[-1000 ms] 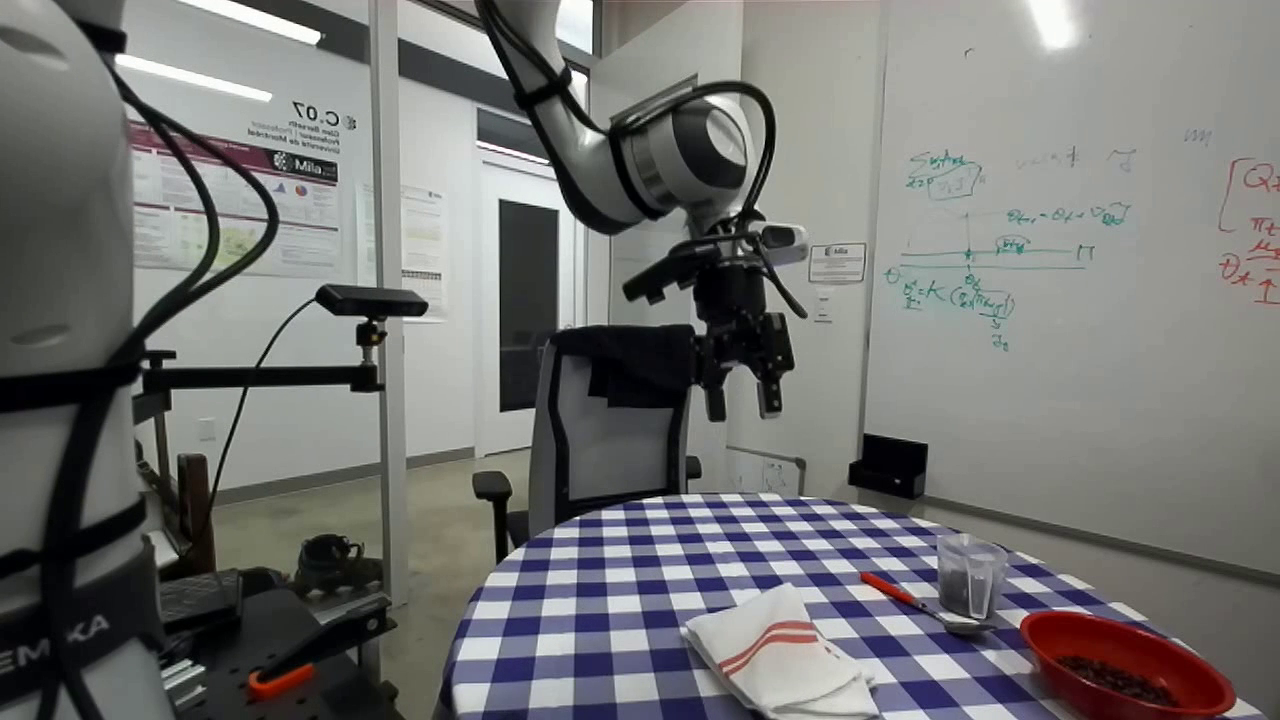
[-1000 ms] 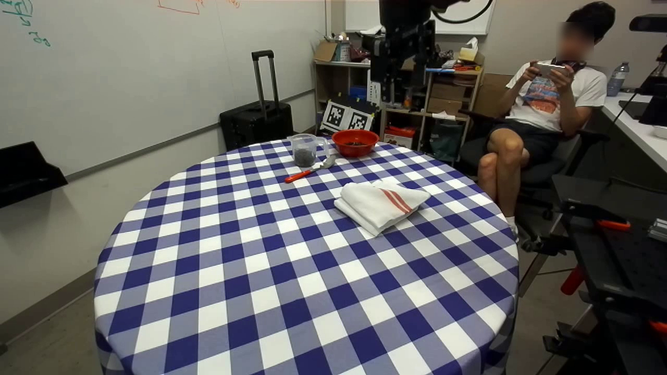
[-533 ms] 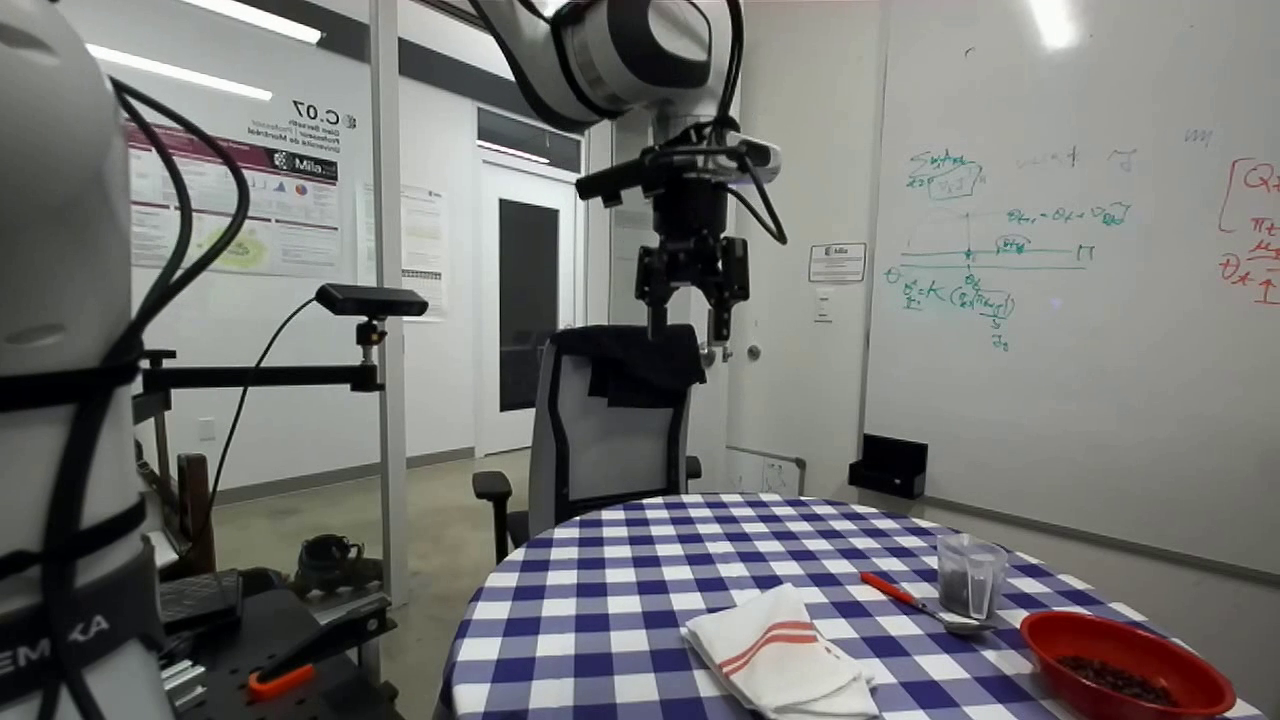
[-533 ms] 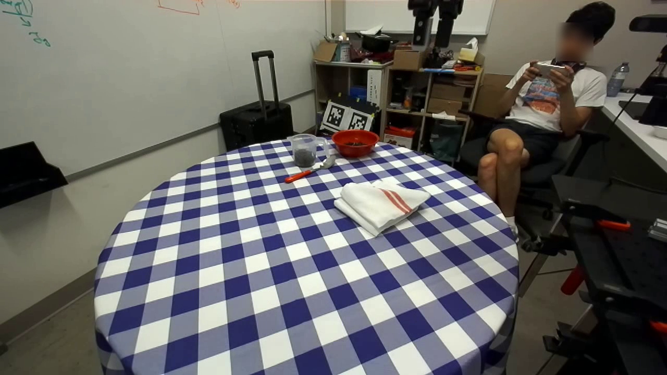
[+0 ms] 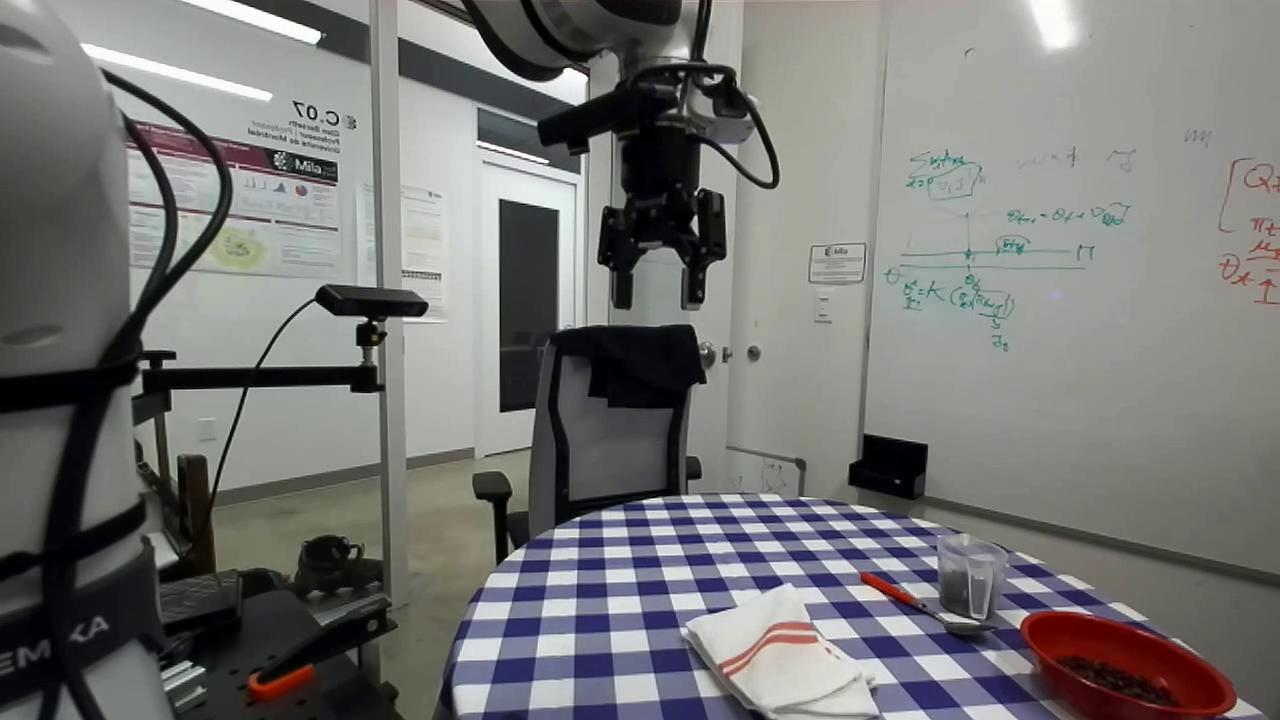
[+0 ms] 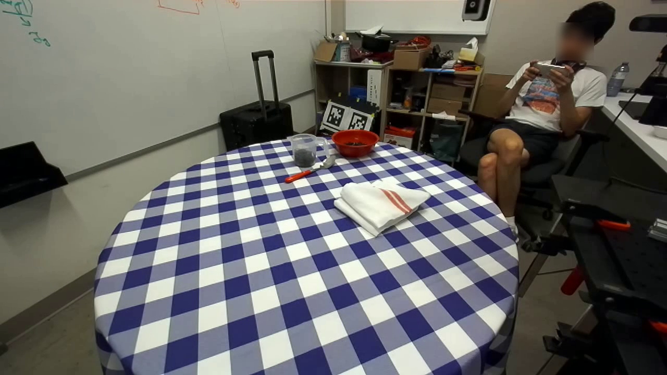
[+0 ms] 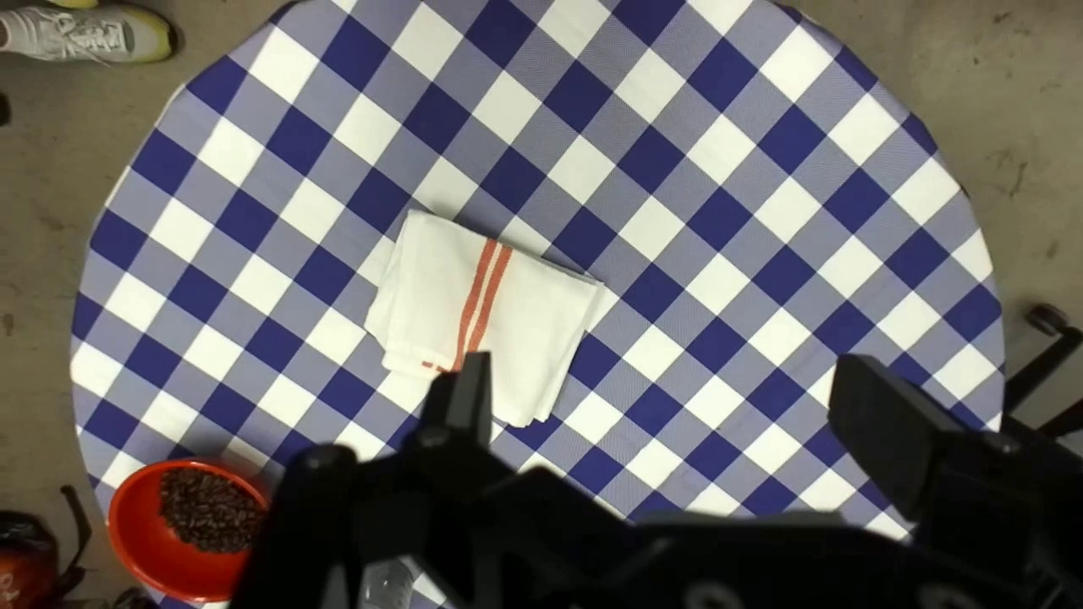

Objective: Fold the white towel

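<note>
We moved our gripper (image 5: 657,302) up higher, wide and holding nothing. Near the red bowl (image 6: 355,151) lay the white towel (image 7: 537,313), folded up. It looked soft and light; pinching the corner farthest from the red bowl seemed best.

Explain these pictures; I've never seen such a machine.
The machine is a robot arm ending in a black two-fingered gripper. Two viewpoints stand outside the robot; the third looks down from its wrist, so the gripper's dark fingers show along the bottom. On the blue-and-white checked tablecloth lie the white towel, red-striped and folded, and a red-handled spoon. Near the spoon stand a clear handled cup with dark contents and a red bowl of dark beans. The gripper hangs open above the tablecloth, holding nothing.
</note>
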